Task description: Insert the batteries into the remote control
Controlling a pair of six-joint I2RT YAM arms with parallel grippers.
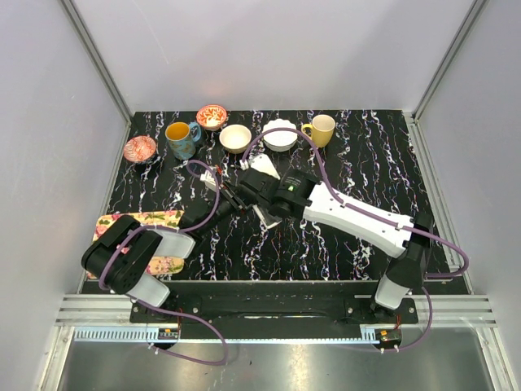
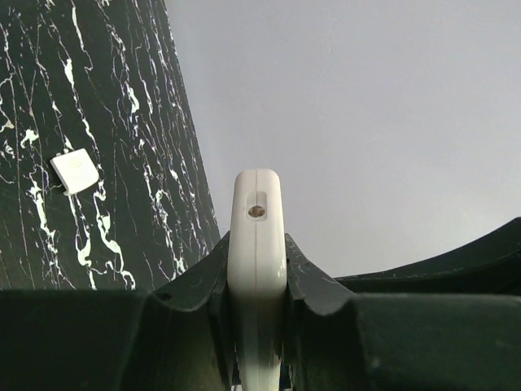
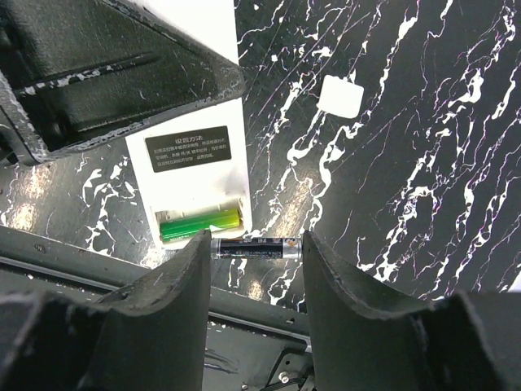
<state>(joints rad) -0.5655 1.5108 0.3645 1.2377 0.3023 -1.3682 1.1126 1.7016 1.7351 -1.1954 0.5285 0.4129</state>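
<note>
Second-cell insertion appears in hand: left pincer [image 2: 257,273] clamps the remote control [image 3: 195,189], right pincer [image 3: 256,265] grips the loose battery [image 3: 256,247] beside the seated battery [image 3: 199,226]; next, align it with the compartment.

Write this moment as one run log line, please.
left gripper: shut on remote | right gripper: shut on dark battery | green battery: seated in remote | cover: off, on table
</note>
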